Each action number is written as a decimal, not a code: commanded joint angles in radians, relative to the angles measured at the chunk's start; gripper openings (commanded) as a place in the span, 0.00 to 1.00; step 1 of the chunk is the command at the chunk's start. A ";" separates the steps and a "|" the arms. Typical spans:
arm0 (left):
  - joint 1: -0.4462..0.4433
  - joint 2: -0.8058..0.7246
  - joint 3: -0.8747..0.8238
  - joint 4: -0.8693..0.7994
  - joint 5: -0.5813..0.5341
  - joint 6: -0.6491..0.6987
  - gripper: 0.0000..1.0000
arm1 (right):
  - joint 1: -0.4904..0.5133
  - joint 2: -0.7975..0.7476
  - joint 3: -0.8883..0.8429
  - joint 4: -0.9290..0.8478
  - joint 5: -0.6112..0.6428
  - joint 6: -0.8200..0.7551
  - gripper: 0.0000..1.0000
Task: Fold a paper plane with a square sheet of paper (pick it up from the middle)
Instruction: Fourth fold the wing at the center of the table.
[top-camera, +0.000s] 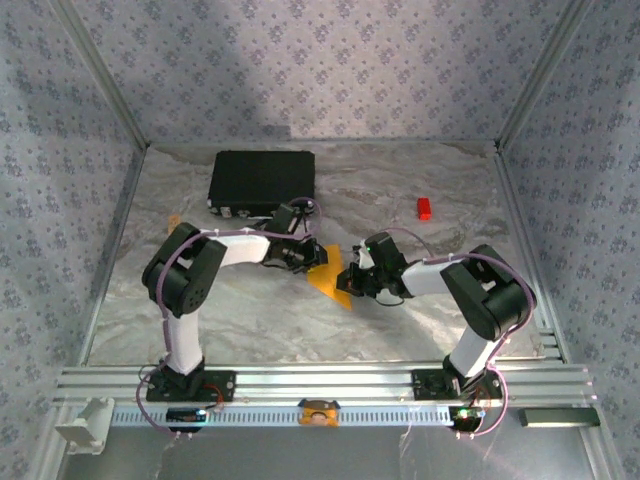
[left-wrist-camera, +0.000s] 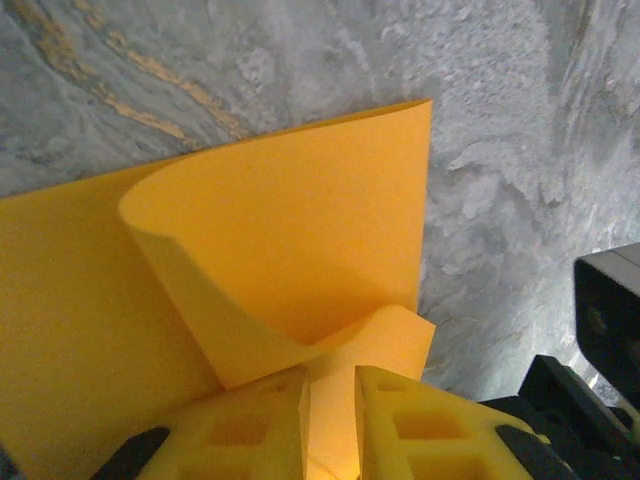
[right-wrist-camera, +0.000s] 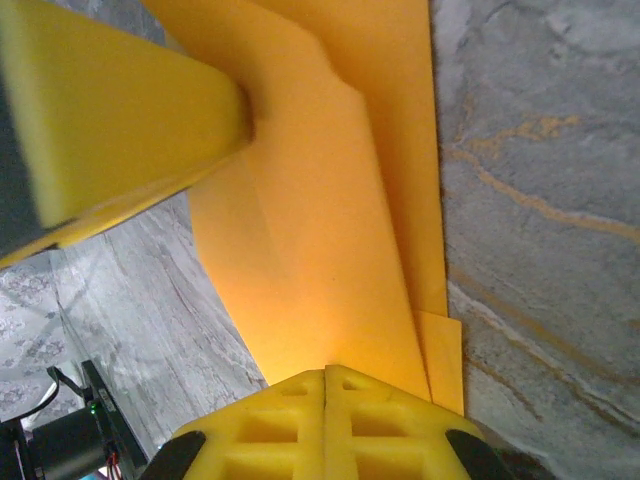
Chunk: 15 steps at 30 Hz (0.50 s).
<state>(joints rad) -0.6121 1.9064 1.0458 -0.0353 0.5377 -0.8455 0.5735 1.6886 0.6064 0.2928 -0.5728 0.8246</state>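
Sheet: the square sheet of paper (top-camera: 330, 280) is held near the middle of the tabletop (top-camera: 250, 320), between the two arms. One flap is curled over rather than creased flat, and no plane shape is formed yet.
Left fingers: the left gripper (left-wrist-camera: 330, 405) is placed at 10 o'clock of the sheet. Its fingers (left-wrist-camera: 385, 395) are still part open around a bent tab of the paper, with only a narrow slot left between them.
Right fingers: the right gripper (right-wrist-camera: 325, 385), at 3 o'clock of the sheet, is pressed fully together, and the sheet's edge appears to be pinched in it.
Bystanders: a black case (top-camera: 262, 180) is set at 11 o'clock and a red block (top-camera: 424, 208) at 2 o'clock, both well apart from the sheet.
Risk, tearing: if the arms are drawn apart under both holds, the thin paper is likely to be ripped at a pinch.
Risk, skewed crease: the curl could be flattened off-line, since the edges are not seen to be matched.
Risk, slip: a shallow hold on the tab could be lost and the sheet dropped.
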 joint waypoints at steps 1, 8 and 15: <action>-0.027 -0.060 -0.007 -0.006 -0.017 0.005 0.18 | -0.004 0.038 -0.033 -0.124 0.035 0.022 0.00; -0.072 -0.040 -0.066 0.076 0.032 -0.046 0.09 | -0.009 0.036 -0.056 -0.118 0.054 0.039 0.00; -0.070 0.020 -0.108 0.123 0.010 -0.106 0.07 | -0.011 0.036 -0.066 -0.096 0.042 0.043 0.00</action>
<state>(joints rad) -0.6891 1.8954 0.9573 0.0551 0.5549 -0.9123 0.5678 1.6886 0.5900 0.3225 -0.5755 0.8581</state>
